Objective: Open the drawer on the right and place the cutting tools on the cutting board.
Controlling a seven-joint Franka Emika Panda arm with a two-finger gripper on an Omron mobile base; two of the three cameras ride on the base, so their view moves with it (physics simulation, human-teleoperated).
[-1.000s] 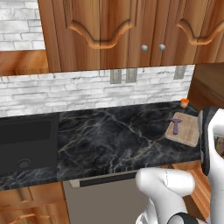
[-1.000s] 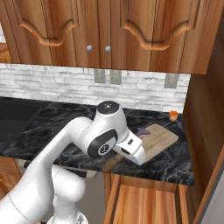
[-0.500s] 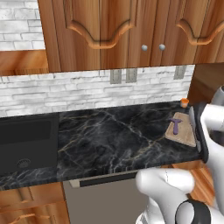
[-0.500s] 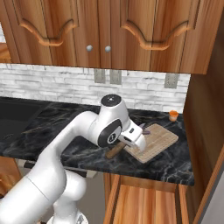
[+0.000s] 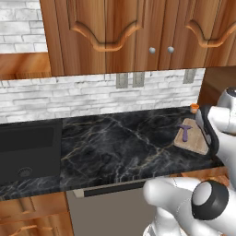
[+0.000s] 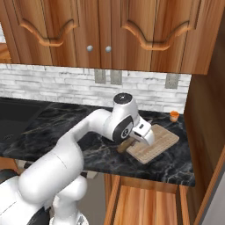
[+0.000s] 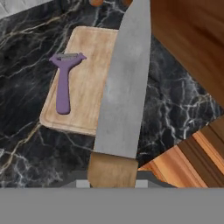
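Note:
My gripper is shut on a kitchen knife with a brown wooden handle and a broad grey blade. The blade reaches out over the right half of the cutting board. In the right base view the gripper hangs at the board's near left corner, the knife handle sticking out below it. A purple T-shaped peeler lies flat on the board's left half, clear of the blade; it also shows as the peeler on the board. The drawer stands open under the counter edge.
A small orange cup stands on the black marble counter behind the board, near the tall wooden side panel. The sink lies far to the left. Carved upper cabinets hang above the grey brick backsplash.
The hand has swung a little up and to the right with the knife, from the board's near left edge to over the board. The peeler has stayed put.

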